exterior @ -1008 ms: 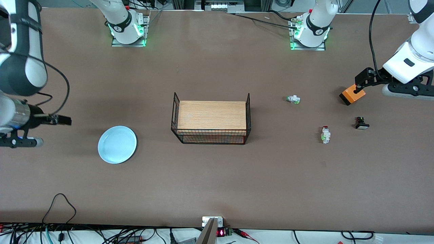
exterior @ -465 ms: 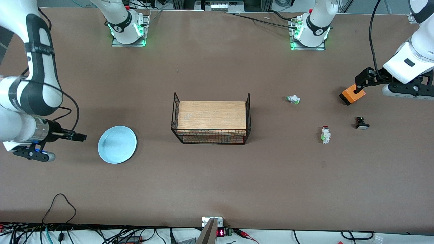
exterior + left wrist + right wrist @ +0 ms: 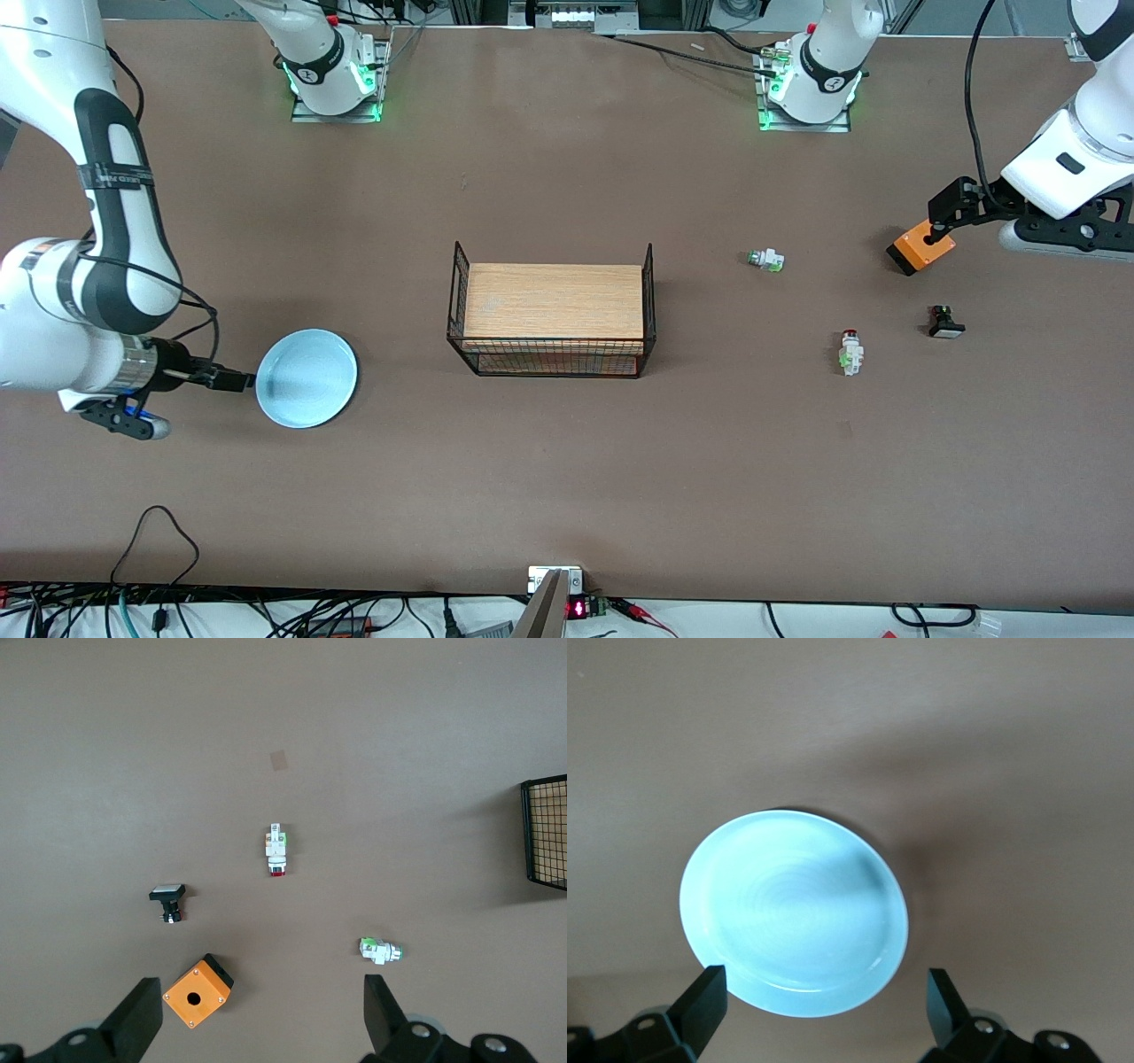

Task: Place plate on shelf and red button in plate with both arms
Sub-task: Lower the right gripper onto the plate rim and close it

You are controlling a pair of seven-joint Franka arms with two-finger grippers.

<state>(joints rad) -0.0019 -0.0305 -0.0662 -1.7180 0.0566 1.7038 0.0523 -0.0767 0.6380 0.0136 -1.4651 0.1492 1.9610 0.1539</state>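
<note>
Plate [image 3: 306, 378] lies on the tabletop [image 3: 567, 487], right tool [image 3: 232, 381] open at its nine o'clock edge. Left tool [image 3: 941, 221] waits open over the orange box [image 3: 921, 251]. Red button [image 3: 850, 352] lies at the box's seven o'clock.

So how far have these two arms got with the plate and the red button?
Nothing is placed yet. The plate lies on the table toward the right arm's end; the open right gripper is beside its rim, not gripping. The red button lies untouched; the open left gripper waits over the orange box. Both pickups and placings remain.
</note>
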